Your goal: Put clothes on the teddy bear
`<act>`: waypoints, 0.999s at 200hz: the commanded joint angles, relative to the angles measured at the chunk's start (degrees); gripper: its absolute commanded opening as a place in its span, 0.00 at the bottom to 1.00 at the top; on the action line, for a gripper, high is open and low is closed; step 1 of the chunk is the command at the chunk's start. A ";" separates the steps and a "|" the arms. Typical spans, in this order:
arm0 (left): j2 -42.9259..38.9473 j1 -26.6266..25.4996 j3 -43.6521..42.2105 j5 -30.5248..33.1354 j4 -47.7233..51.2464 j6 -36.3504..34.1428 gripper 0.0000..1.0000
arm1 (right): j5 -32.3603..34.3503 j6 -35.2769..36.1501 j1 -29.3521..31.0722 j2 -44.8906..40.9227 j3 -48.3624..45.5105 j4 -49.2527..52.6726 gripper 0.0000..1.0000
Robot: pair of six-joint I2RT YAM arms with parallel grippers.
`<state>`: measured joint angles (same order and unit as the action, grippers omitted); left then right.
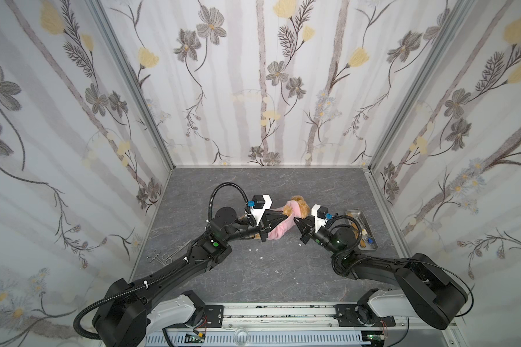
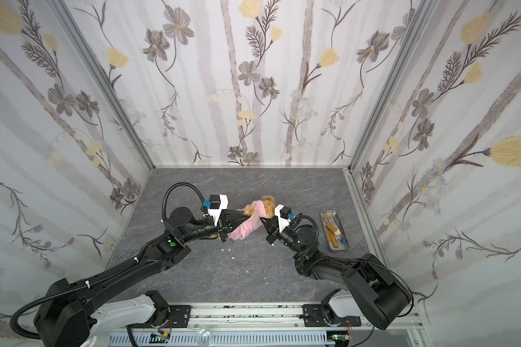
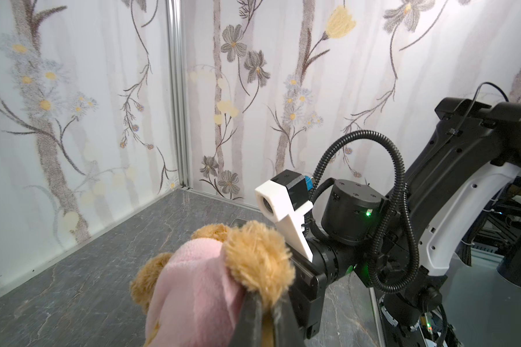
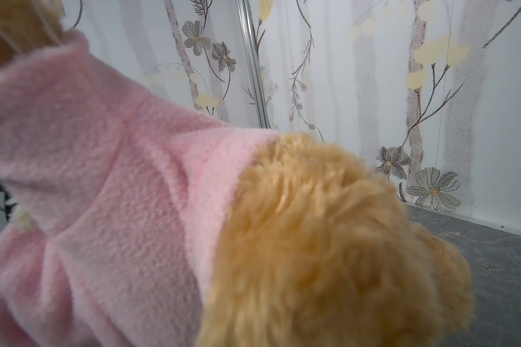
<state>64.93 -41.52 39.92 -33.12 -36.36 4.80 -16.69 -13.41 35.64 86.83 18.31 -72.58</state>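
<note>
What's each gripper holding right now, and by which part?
The left gripper pinches the teddy bear by a paw poking from the pink hoodie; right gripper is shut against the hoodie, hold hidden.

the teddy bear [image 1: 302, 206], fluffy and golden-brown, hangs stretched between the two claws, partly inside a pink hoodie [image 1: 278, 231]. its head sticks out of the fleece just behind the tip of the right claw [image 1: 297, 220], which meets the pink cloth. one brown paw pokes from a sleeve, pinched at the tip of the left claw [image 1: 283, 217]. the hoodie's lower end sags beside that claw.
</note>
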 commanded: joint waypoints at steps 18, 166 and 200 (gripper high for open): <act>-2.18 0.95 -2.14 1.70 -14.02 5.08 0.00 | 5.48 0.55 -0.10 0.45 -1.37 3.81 0.00; -0.46 2.04 2.95 4.22 16.55 -18.76 0.32 | -0.10 7.36 0.04 -9.06 0.48 13.53 0.00; 0.37 1.99 5.66 6.50 21.14 -22.40 0.40 | -0.48 7.87 0.05 -8.88 0.79 14.52 0.00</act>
<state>64.93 -39.42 43.88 -28.77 -19.68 -12.49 -15.86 -6.94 35.59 77.93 18.31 -58.08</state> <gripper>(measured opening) 0.372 0.064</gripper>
